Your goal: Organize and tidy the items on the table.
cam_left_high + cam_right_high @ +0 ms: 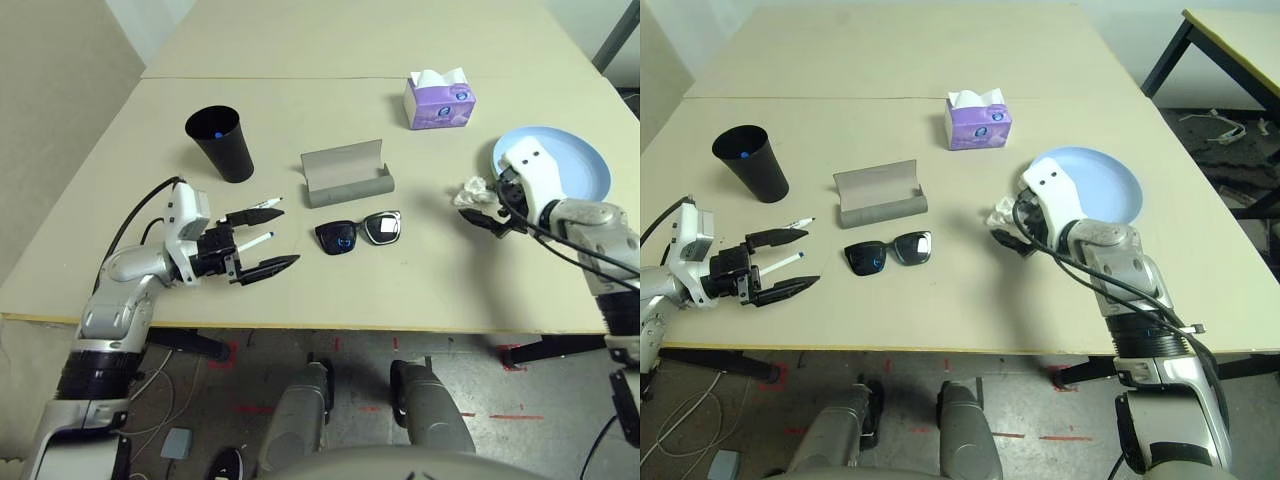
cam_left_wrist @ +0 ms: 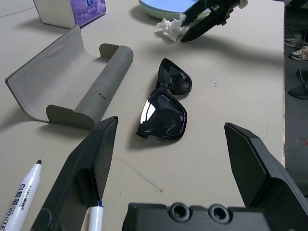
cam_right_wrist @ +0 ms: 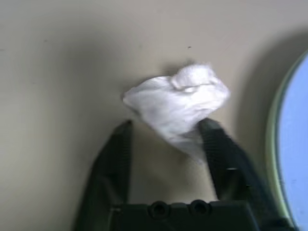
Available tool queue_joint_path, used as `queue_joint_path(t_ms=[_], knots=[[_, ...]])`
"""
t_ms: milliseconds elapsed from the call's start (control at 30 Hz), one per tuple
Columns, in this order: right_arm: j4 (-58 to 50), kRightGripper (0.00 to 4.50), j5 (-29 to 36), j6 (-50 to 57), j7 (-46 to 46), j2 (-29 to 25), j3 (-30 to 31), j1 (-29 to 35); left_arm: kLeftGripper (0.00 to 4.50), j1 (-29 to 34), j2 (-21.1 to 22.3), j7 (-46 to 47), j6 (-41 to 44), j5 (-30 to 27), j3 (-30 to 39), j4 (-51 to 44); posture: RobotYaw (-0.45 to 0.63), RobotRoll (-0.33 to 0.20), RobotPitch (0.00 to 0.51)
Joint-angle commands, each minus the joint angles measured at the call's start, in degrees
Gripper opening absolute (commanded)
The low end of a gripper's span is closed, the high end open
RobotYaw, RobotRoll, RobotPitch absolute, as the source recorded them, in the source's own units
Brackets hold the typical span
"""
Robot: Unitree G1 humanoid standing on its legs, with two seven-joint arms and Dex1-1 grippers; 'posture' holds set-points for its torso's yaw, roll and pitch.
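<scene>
A crumpled white tissue (image 3: 175,103) lies on the table (image 1: 430,280) beside the light-blue plate (image 1: 570,160). My right gripper (image 3: 166,126) is open, one finger on each side of the tissue; one finger touches it and the other stands a little off. At the front left, my left gripper (image 1: 288,236) hovers open and low. A blue-tipped white marker (image 1: 256,242) lies between its fingers, and a black-tipped marker (image 1: 262,204) lies just beyond the far finger. Black sunglasses (image 1: 358,232) rest in the middle, in front of the open grey glasses case (image 1: 347,173).
A black cup (image 1: 222,145) with something small and blue inside stands at the back left. A purple tissue box (image 1: 440,98) sits behind the plate. A seam line (image 1: 300,78) crosses the table farther back. The front edge runs close under both arms.
</scene>
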Motion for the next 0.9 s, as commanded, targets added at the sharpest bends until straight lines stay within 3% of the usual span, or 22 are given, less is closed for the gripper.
queue_joint_path(t_ms=[33, 167, 300, 433, 567, 700, 800, 900], knots=[[0.02, 1.35, 0.14, 0.67, 0.36, 0.58, 0.86, 0.32, 4.5, 0.92, 0.04, 0.19, 0.05, 0.2, 0.06, -1.53, -0.1, 0.0, 0.215], [0.09, 0.04, 0.68, 0.75, 0.06, 1.35, -0.22, -1.18, 4.5, 0.95, -0.11, 0.32, 0.12, 0.23, -0.13, -1.62, -0.1, 0.0, 0.215], [-0.99, 0.04, 7.11, 7.25, 0.12, 2.61, -6.68, -7.18, 4.5, 0.96, -0.25, 0.28, -0.09, 0.3, -0.27, -1.2, -0.1, 0.0, 0.208], [-0.56, 0.04, 10.04, 10.78, 1.24, 0.37, -9.27, -11.9, 4.5, 1.01, -0.28, -0.02, -0.37, 0.57, -0.47, -0.65, -0.11, 0.0, 0.205], [5.38, 0.04, 7.39, 7.71, -3.11, -2.09, -11.2, -15.98, 4.5, 0.55, -0.47, -0.11, -0.52, 0.79, -0.58, -0.18, -0.11, 0.0, 0.202], [14.95, 0.04, -1.23, 0.58, -8.86, -7.22, -7.47, -15.45, 4.5, 0.24, -0.59, -0.18, -0.57, 1.01, -0.77, -0.04, -0.11, 0.0, 0.201], [17.07, 0.69, -2.59, -0.43, -9.66, -8.28, -7.18, -15.07, 4.5, 0.42, -0.54, -0.15, -0.6, 1.07, -0.73, -0.02, -0.11, 0.0, 0.2], [16.69, 1.75, -3.48, -0.29, -9.19, -8.82, -6.61, -15.17, 4.5, 0.81, -0.43, -0.09, -0.6, 1.07, -0.46, -0.09, -0.11, 0.0, 0.2]])
